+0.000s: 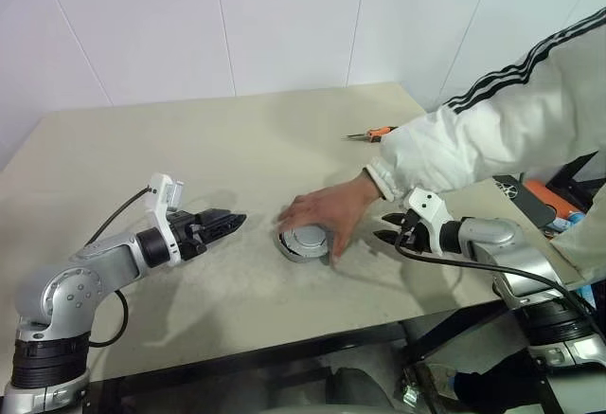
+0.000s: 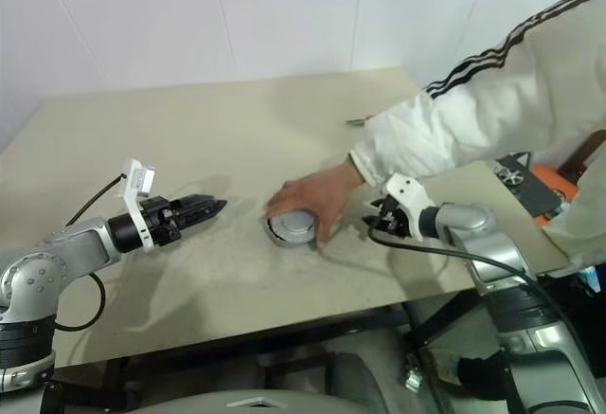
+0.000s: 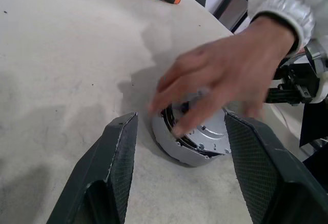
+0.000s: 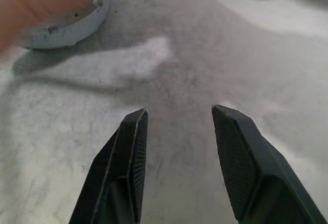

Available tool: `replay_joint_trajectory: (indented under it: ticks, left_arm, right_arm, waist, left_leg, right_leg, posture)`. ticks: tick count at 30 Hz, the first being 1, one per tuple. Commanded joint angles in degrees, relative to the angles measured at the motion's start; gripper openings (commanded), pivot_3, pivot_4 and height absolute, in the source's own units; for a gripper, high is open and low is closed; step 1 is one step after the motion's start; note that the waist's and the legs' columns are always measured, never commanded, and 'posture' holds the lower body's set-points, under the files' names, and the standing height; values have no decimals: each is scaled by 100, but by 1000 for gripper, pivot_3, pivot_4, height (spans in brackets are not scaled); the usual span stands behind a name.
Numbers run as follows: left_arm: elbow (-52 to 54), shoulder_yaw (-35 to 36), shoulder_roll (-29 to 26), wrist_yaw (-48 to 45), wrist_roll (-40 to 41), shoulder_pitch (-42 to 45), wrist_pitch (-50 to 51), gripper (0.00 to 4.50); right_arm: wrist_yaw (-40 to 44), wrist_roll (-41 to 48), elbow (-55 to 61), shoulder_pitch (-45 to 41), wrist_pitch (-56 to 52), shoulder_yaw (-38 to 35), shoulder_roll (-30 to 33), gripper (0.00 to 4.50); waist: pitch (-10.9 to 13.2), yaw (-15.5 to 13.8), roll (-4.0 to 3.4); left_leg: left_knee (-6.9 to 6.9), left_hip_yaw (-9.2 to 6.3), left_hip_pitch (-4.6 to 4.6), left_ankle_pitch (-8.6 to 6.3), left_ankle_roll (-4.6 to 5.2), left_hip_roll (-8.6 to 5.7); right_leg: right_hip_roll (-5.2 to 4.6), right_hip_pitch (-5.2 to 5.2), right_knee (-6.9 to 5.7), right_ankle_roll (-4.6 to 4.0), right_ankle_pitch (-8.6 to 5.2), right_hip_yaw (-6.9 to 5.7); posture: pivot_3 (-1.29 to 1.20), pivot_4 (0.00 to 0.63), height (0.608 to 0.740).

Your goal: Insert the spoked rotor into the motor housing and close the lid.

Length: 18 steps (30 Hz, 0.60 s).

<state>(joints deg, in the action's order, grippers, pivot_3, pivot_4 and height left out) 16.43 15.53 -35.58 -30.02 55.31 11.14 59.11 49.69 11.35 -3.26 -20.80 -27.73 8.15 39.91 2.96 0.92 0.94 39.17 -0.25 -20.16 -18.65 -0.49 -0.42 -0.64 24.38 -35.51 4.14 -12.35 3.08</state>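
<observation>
A person's hand point(image 1: 327, 210) rests on top of the motor housing point(image 1: 305, 243), which sits on the bench point(image 1: 237, 149) near the middle of its front edge, between the two grippers. In the left wrist view the housing shows as a round silver cup with a ribbed grey face on top, which looks like the lid point(image 3: 207, 134), lying on it under the person's fingers. A dark band shows at the rim beneath that face; whether it is the spoked rotor already inside cannot be told, and no loose rotor lies on the bare bench.

The left gripper point(image 1: 230, 221) hovers just left of the housing, its fingers partly open and empty, pointing at the housing. The right gripper point(image 1: 390, 227) hangs just right of the housing, near the bench's front right corner, its fingers partly open with nothing between them, only bare bench between them in its wrist view.

Judging from this, the parts seem to be stacked already, and the lid is on or nearly on, though whether it is fully seated is hidden by the hand. Neither gripper touches anything. A pair of orange-handled pliers point(image 1: 371, 134) lies toward the far right edge.
</observation>
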Motion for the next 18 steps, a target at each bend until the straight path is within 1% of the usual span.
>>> replay_joint_trajectory:
  ticks: [1,11,18]
  left_arm:
    - [57,50,-55,-102,-60,97,-143,2884]
    - [-44,1,-45,-226,-188,169,-221,2884]
    - [32,28,-21,-274,-208,51,-225,2884]
  right_arm:
    - [-70,-17,124,-191,54,-191,-18,2080]
    - [-153,10,205,-310,-92,-154,-132,2080]
    - [-218,44,428,-158,-279,-104,-231,2080]
  waist:
    - [0,-1,0]
    - [0,-2,0]
    - [-1,-1,0]
  left_leg:
    - [0,0,0,0,0,0]
    - [0,-1,2,0,0,0]
    - [0,-1,1,0,0,1]
  right_leg:
    - [0,0,0,0,0,0]
    - [0,0,-3,1,1,0]
    - [0,0,-2,2,2,0]
  posture:
    - [0,0,740]
    - [0,0,740]
    - [0,0,740]
